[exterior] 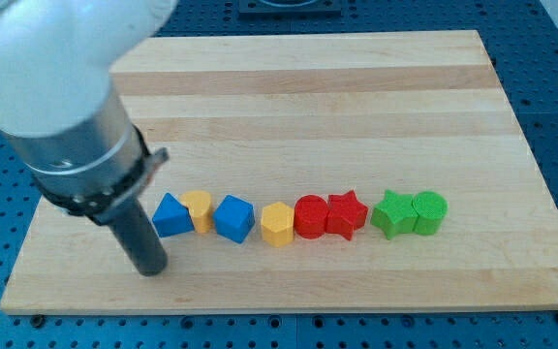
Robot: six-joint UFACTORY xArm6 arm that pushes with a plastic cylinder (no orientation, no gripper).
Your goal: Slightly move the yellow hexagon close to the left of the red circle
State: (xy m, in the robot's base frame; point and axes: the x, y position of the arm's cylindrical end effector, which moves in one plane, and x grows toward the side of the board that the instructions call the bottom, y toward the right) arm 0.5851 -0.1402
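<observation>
The yellow hexagon (277,225) sits on the wooden board, touching the left side of the red circle (311,216). A red star (347,214) touches the circle's right side. My tip (150,269) rests on the board near the view's bottom left, below and left of the blue triangular block (170,216), well left of the yellow hexagon and apart from every block.
A row of blocks crosses the board: the blue triangular block, a yellow round block (200,207), a blue cube (233,218), then the hexagon, circle and star, then a green star (392,214) and green cylinder (430,213). The board's bottom edge (289,305) lies close below.
</observation>
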